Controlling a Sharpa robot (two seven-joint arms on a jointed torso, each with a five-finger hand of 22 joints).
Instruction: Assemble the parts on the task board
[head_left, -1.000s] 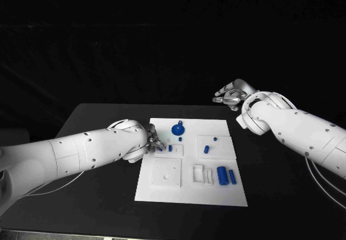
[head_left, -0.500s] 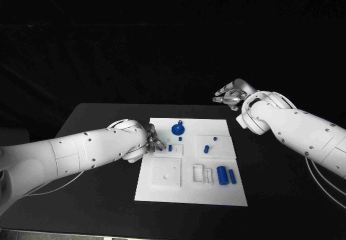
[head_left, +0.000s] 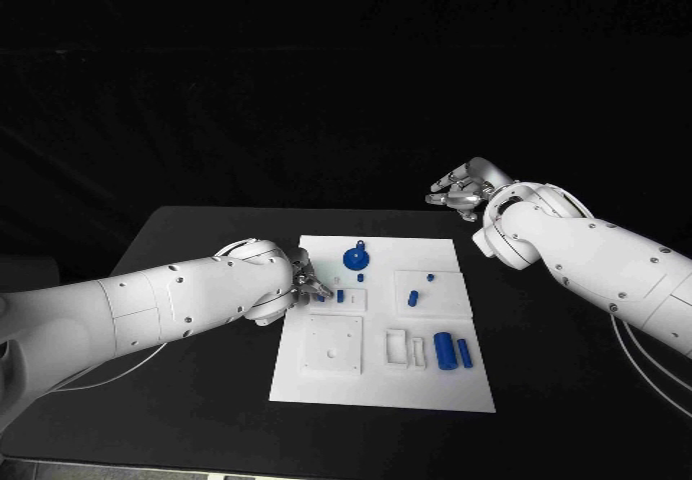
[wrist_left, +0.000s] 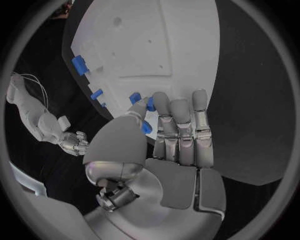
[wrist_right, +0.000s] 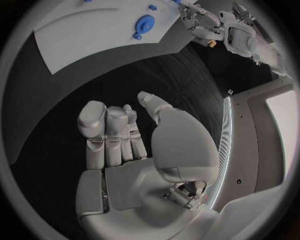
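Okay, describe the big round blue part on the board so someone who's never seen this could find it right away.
Start at the white task board in the middle of the black table, then go to its far edge, away from the robot. The round blue part lies there, just beyond the left hand. It is the only disc-shaped piece; the other blue parts are small pegs or short cylinders.

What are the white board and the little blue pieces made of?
The task board looks like matte white plastic: flat, even, with moulded recesses. The blue parts, such as the round one, look like smooth solid-coloured plastic, though the pictures cannot confirm it.
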